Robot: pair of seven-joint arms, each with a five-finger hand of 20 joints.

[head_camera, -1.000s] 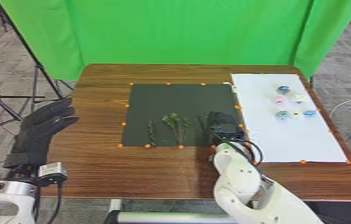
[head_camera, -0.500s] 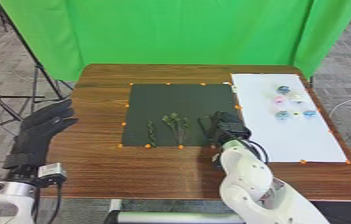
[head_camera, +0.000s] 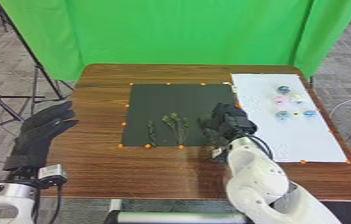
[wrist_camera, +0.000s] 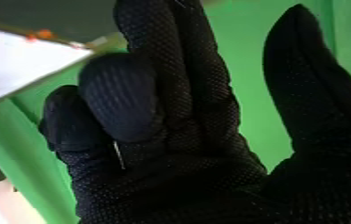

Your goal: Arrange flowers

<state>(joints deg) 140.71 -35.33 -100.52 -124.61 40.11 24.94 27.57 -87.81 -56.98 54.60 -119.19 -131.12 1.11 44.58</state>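
I'd judge the arranging barely begun: the greenery lies loose, the blooms sit apart, and bringing them together is all left to do. Nearest me, my right hand (head_camera: 231, 121) is over the right edge of the dark mat (head_camera: 163, 96), thumb well apart from the fingers, a couple of them bent, nothing clamped that I can make out. My left hand (head_camera: 40, 131) waits spread off the mat's left side. Just left of my right hand lie the green stems (head_camera: 171, 119). Farther out, beyond it to the right, the small blooms (head_camera: 280, 100) cluster on the white sheet (head_camera: 300, 142).
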